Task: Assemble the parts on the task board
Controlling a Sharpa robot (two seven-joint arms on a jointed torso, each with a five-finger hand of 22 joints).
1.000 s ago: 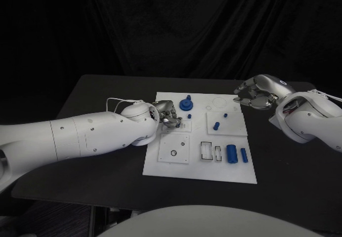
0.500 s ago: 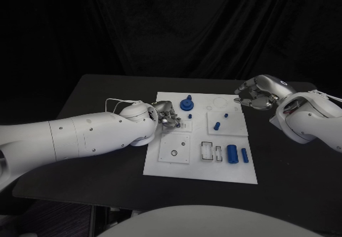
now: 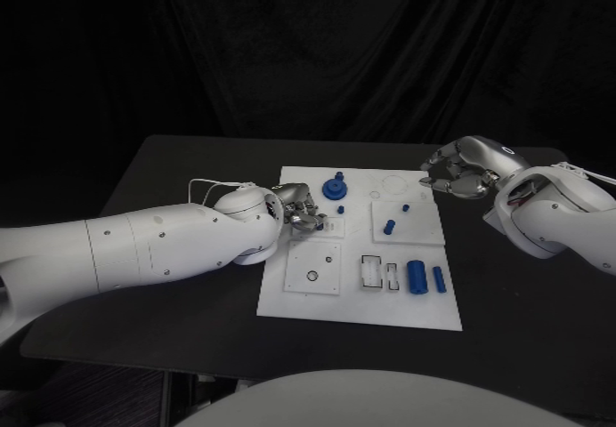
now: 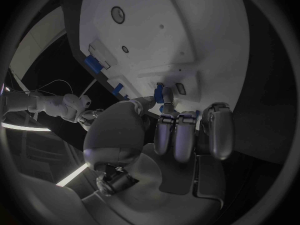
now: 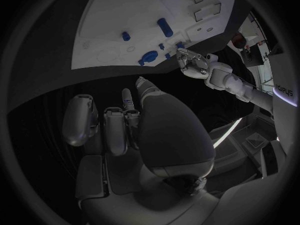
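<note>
Left robot hand (image 3: pixel 303 213) pinches a small blue part (image 4: pixel 159 93) at the task board (image 3: pixel 360 307)'s left edge – line it up square over its slot before pressing; right robot hand (image 3: pixel 457 173), fingers curled on nothing, waits just off the board's far right corner.

Count, head view: 1 task board (image 3: pixel 366 307), white. Blue parts on it, 6 visible: 1 round gear-like pc w/ peg (image 3: pixel 335 187) just beside left hand (image 3: pixel 298 212); 1 tiny peg (image 3: pixel 342 209) near same hand; 2 small pcs (image 3: pixel 390 228) on raised square nearer right hand (image 3: pixel 465 169); 2 cylinders (image 3: pixel 417 276). Hands: 2.
</note>
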